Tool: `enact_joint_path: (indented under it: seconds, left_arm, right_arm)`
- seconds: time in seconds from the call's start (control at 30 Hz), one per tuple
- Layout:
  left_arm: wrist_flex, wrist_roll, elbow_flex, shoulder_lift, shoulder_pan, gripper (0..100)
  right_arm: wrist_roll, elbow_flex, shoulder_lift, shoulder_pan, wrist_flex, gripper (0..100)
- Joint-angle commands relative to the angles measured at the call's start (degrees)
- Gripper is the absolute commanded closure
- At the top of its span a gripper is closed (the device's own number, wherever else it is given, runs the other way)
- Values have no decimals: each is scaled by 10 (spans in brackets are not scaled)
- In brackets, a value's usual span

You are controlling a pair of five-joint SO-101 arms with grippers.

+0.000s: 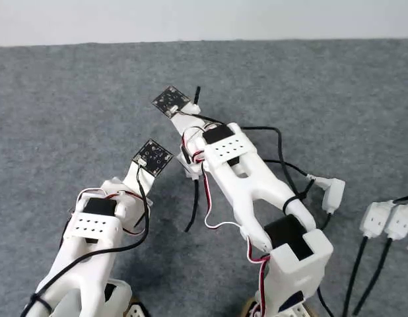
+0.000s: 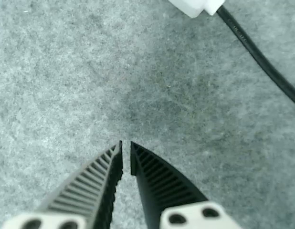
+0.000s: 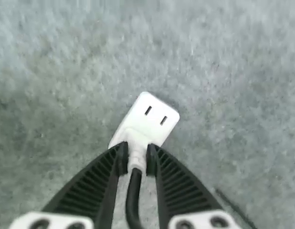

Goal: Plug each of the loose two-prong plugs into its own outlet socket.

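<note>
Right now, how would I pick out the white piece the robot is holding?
On the grey table, find the right gripper. The white socket block pinched there shows two slots on its face. The other white connectors lie loose.

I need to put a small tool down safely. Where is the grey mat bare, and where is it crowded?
Bare: the grey felt mat left of the left white arm, and its far right corner beyond the white plastic connectors. Crowded: near right, where those connectors and black cords lie beside the right arm's base.
</note>
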Motion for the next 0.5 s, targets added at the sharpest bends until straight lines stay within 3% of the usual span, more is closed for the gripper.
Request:
enact_joint_path:
  seconds: [0.0, 0.3, 0.47]
  left_arm:
    - [-12, -9, -5, -13, -4, 973]
    - [-12, -9, -5, -13, -4, 973]
    - [-30, -5, -9, -18, -15, 973]
  right_arm:
    - [-2, 11, 22, 13, 29, 991]
    - [-9, -12, 35, 12, 29, 977]
    - [-131, -64, 37, -28, 64, 829]
